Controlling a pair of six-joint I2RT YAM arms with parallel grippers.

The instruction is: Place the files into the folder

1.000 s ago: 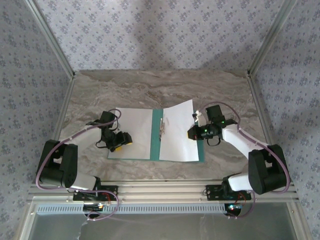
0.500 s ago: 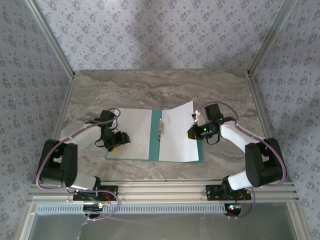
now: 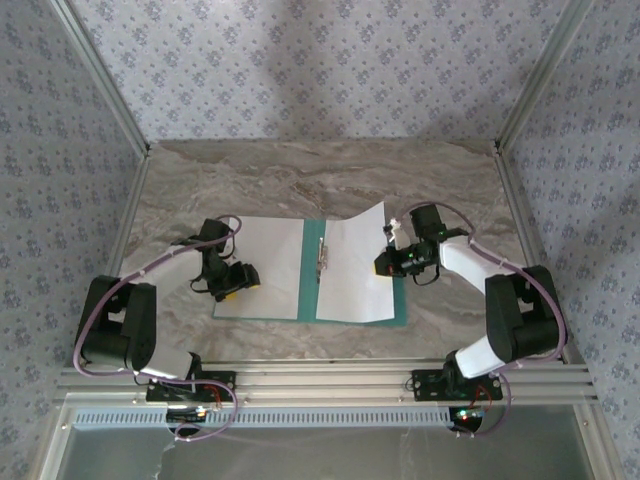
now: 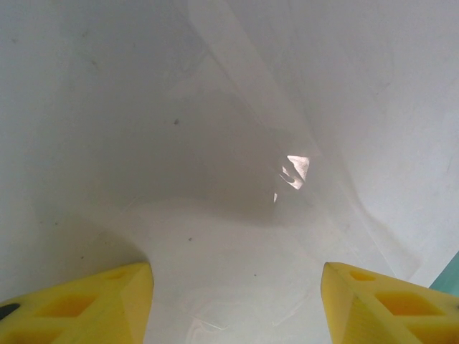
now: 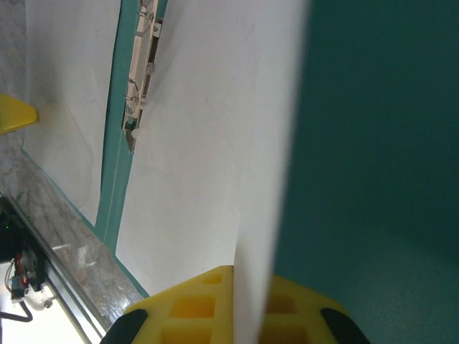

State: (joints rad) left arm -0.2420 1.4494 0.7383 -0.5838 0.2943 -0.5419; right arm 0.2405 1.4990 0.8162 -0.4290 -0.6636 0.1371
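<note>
Far tabletop [image 3: 320,170] bare, free to pass; folder [image 3: 310,285] fills near middle, left claw [image 3: 235,288] over it, right claw [image 3: 384,266] holds sheet [image 3: 355,270] edge raised.

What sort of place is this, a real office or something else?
Probably a robot test cell, not an office: a left arm and right arm bolted to an aluminium rail, a marble-patterned table, and patterned backdrop walls in a metal frame.

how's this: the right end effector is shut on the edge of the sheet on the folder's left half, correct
No: the right end effector is shut on the edge of the sheet on the folder's right half, as the top external view shows.
</note>
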